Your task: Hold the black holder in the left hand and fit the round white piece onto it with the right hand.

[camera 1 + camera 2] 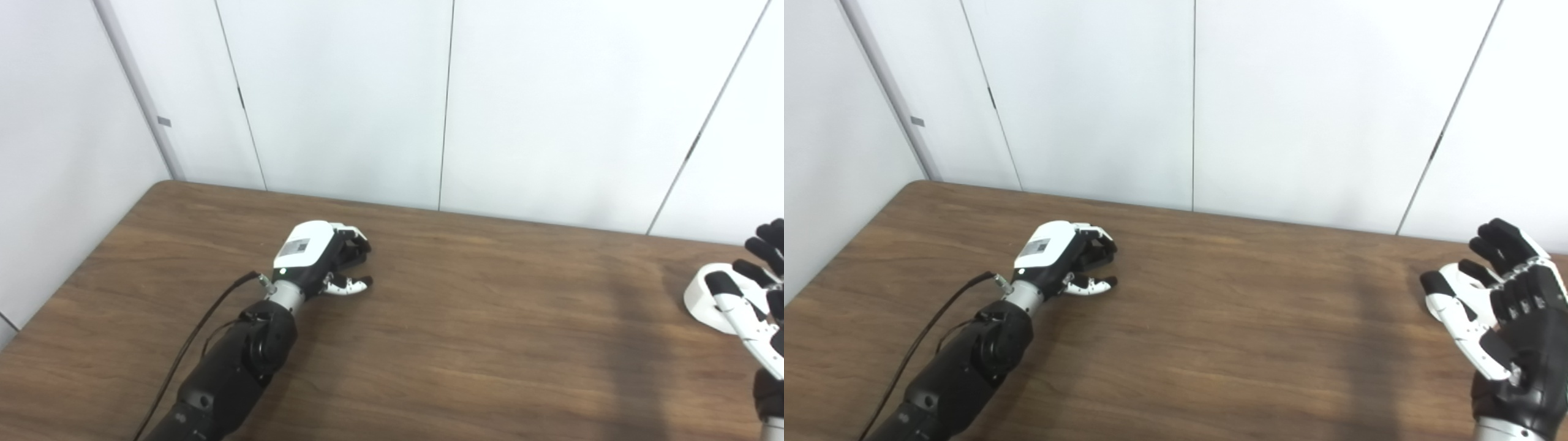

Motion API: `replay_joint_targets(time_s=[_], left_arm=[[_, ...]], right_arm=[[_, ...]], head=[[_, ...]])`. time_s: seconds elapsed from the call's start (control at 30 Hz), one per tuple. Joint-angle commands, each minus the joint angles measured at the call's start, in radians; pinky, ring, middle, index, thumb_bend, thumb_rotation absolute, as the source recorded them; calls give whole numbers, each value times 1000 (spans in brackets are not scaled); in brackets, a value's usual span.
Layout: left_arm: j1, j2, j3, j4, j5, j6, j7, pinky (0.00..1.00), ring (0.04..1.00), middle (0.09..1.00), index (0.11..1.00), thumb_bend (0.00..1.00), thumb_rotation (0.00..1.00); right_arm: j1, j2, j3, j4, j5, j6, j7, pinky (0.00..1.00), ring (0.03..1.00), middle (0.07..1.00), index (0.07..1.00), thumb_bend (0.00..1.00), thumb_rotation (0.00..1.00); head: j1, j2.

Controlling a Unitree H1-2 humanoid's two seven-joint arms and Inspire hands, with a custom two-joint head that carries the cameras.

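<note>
At the right edge of the frame, your right hand (1500,306) hangs with fingers spread and nothing in its grasp; both eye views show the round white piece (710,298) on the table (465,318) just behind it. Left of centre, your left hand (324,254) rests knuckles-up with fingers curled, and whether they enclose the black holder cannot be told.

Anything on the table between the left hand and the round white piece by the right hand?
No. Between the left hand and the round white piece only bare table shows, clearest in the left eye view.
</note>
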Motion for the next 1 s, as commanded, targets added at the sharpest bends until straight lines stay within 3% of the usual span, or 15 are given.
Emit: replay_joint_targets(time_s=[0.0, 0.37, 0.6, 0.7, 0.87, 0.97], left_arm=[[-18, 6, 6, -45, 12, -17, 7, 872, 839, 718, 606, 859, 139], [33, -15, -8, -146, 11, -41, -45, 888, 839, 723, 606, 848, 160], [43, -20, 1, -157, 21, -77, -31, 880, 837, 727, 615, 867, 147], [44, -12, 21, -164, 11, -87, -24, 873, 837, 767, 651, 893, 178], [43, 9, 63, -186, 32, -101, -4, 835, 870, 898, 855, 965, 294], [35, 20, 88, -174, 51, -107, 17, 817, 869, 908, 895, 997, 361]], right_arm=[[-27, -1, 5, -36, -5, -21, 4, 674, 764, 769, 740, 521, 191], [-30, -1, 6, -28, 17, -30, 7, 697, 777, 781, 753, 499, 152], [-31, -1, 10, -26, -2, -26, 4, 688, 773, 780, 752, 504, 167], [-30, -3, 10, -24, -4, -27, 4, 690, 772, 779, 753, 504, 166], [-28, -9, 6, -10, -5, -40, 4, 699, 780, 784, 753, 516, 202], [-26, -12, 8, -7, -7, -48, 7, 702, 779, 784, 753, 516, 207]], head=[[-4, 0], [-12, 4], [-15, 2], [-15, 0], [-11, -2], [-13, -1]])
